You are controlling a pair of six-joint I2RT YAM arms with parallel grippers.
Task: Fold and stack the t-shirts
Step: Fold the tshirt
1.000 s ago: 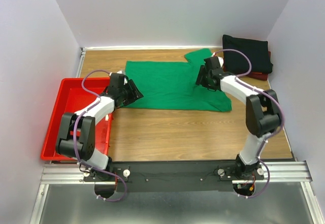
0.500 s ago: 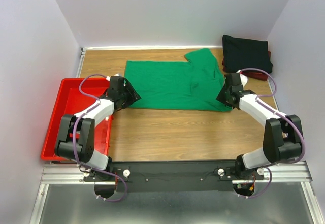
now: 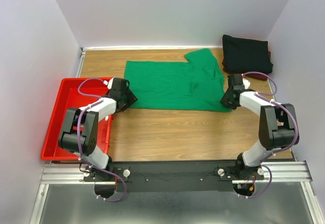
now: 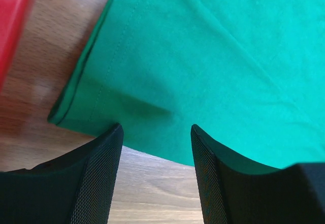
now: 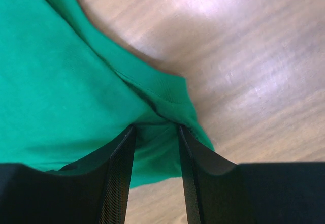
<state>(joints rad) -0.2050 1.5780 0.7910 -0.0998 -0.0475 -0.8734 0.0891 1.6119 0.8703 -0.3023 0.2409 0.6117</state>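
Left gripper [image 4: 155, 170] wide apart, stitched corner of green t-shirt [image 4: 203, 56] lying flat just ahead of fingertips [image 4: 99, 168], not pinched yet. Right gripper [image 5: 155, 155] narrower gap, straddling opposite corner, nothing clamped afaict. Cloth thin, floppy, light, probably drags and wrinkles on table [image 5: 244, 56]. I'd pinch both corners right at hem, lift together. Black t-shirt [image 3: 246, 54] folded, beyond right gripper.

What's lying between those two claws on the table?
The green shirt, spread flat. The top view shows it reaching from the left gripper across to the right gripper.
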